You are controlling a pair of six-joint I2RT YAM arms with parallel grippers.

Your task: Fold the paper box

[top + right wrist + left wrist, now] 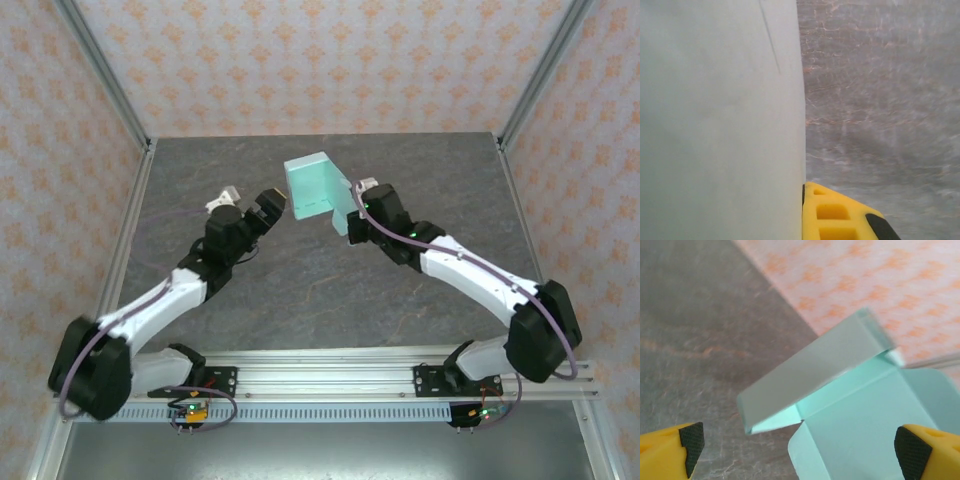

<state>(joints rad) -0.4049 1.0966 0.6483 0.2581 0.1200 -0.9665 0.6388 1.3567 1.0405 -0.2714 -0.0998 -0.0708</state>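
One mint-green paper box [318, 185] of thin smooth card, partly folded, clamped at upper centre by right gripper [352, 218], left gripper [270, 206] spread wide, mottled grey table [300, 290]

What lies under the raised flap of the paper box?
Under the raised flap of the paper box, its mint inner panel shows, meeting the flap at a crease. Deeper in, the flap covers the gap, hiding anything there.
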